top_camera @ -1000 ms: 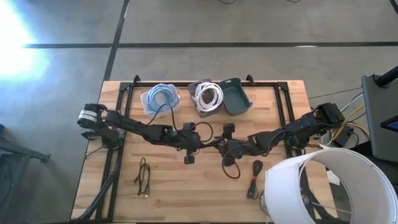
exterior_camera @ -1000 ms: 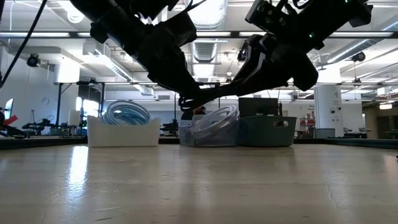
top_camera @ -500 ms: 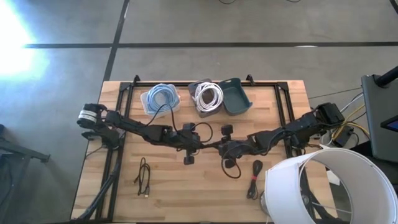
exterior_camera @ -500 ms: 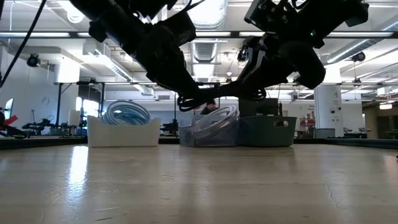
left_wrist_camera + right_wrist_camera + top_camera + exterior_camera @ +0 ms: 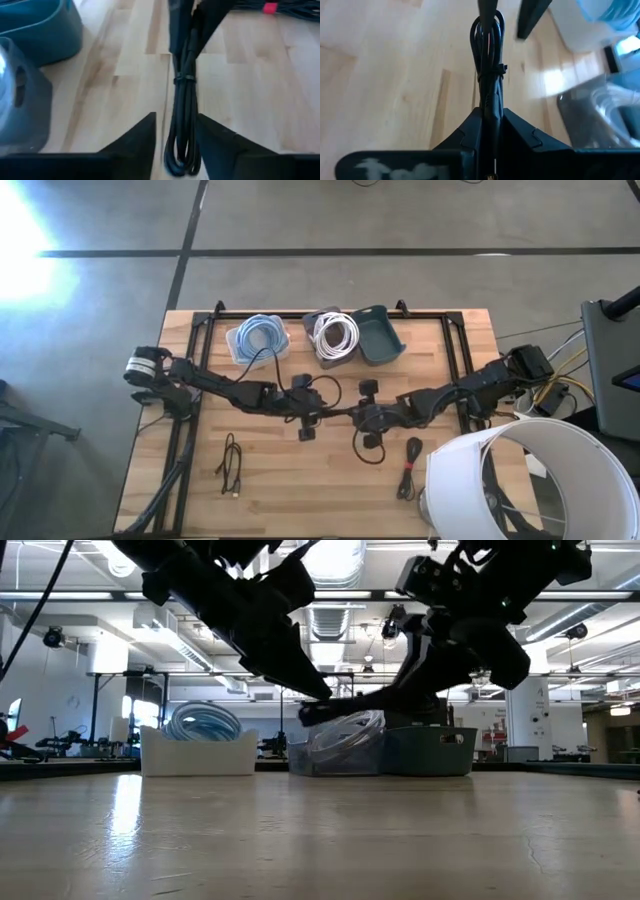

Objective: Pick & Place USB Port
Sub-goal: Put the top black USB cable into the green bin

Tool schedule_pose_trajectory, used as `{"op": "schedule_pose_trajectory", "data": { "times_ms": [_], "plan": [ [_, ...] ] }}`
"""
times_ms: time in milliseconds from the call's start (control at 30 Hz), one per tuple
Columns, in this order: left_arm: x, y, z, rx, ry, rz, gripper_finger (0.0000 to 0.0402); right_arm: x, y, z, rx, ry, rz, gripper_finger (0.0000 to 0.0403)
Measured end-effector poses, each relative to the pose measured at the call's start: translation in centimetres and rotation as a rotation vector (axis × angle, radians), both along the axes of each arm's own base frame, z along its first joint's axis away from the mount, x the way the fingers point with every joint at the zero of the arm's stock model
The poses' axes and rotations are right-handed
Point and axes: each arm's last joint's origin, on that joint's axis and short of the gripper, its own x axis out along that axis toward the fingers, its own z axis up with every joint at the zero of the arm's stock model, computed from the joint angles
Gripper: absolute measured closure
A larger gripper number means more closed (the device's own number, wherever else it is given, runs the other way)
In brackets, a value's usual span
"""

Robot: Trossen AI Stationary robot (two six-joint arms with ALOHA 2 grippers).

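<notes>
A black USB cable, tied into a narrow bundle (image 5: pixel 182 95), hangs in the air over the middle of the table (image 5: pixel 338 414). My right gripper (image 5: pixel 490 125) is shut on one end of it. My left gripper (image 5: pixel 177 142) faces it from the table's left. It is open, with its fingers on either side of the bundle's looped other end and a gap showing on each side. In the low view the bundle (image 5: pixel 345 708) lies level well above the tabletop. My right gripper pinches the bundle's end (image 5: pixel 490 102) between its two fingers. The fingers slant down from the table's right and lie along the bundle. The bundle sticks out straight ahead of them toward my left gripper, clear of the table.
Along the far edge stand a white bin with a blue cable (image 5: pixel 258 338), a clear bin with a white cable (image 5: pixel 335 335) and a teal bin (image 5: pixel 382 335). Two more black cables lie on the table (image 5: pixel 232 465) (image 5: pixel 408 465). A big white cylinder (image 5: pixel 520 480) covers the near right corner.
My right gripper has shut on the cable bundle's end. My left gripper has then opened off the other end. The bundle stays level in the air between the two grippers.
</notes>
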Motion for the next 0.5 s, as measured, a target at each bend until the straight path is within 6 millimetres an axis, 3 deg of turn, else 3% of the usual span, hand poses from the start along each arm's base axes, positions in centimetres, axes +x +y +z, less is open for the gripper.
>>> {"op": "schedule_pose_trajectory", "data": {
  "times_ms": [233,400,500],
  "plan": [
    [-0.1,0.2,-0.2,0.013,0.007,0.045,0.0206,-1.2,-1.3,-0.2,0.063,0.088,-0.157,0.0346],
    [-0.4,0.2,-0.8,-0.009,0.024,0.063,0.0204,-2.5,-2.2,1.7,0.140,0.031,-0.289,0.0340],
    [-0.7,0.2,-1.2,-0.013,0.038,0.068,0.0206,-3.9,-2.9,3.5,0.071,-0.069,-0.445,0.0340]
  ]
}}
